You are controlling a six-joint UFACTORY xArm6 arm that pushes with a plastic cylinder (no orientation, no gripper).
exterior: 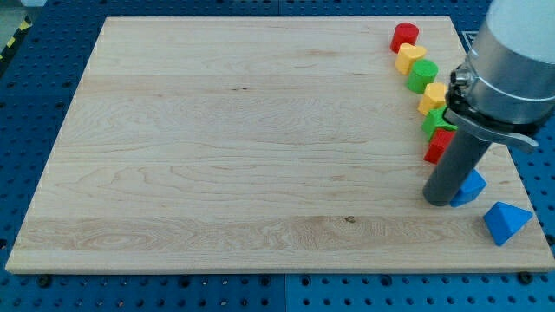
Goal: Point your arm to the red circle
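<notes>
Over at the view's top right corner of the wooden surface sits the red circle, a short round block standing flat on its base. Being round, it has no long axis I can make out and faces no particular way. From it a curved line of blocks runs down toward the view's bottom: a yellow block touching it, its shape hard to tell, then a green circle, a second yellow block, a green block and a red block, the last three partly hidden behind the arm.

The arm's grey housing fills the view's top right, and the dark rod drops from it. The tool is only this rod; it has nothing that opens or closes, and it holds nothing. Its tip rests on the surface toward the view's lower right, just below the red block at the end of the line and touching or very nearly touching a blue block on its right. A second blue block, a pyramid-like shape, lies nearer the view's bottom right corner.

So the red circle lies well apart from the tip, toward the view's top and slightly to its left, with the whole line of blocks between them.
</notes>
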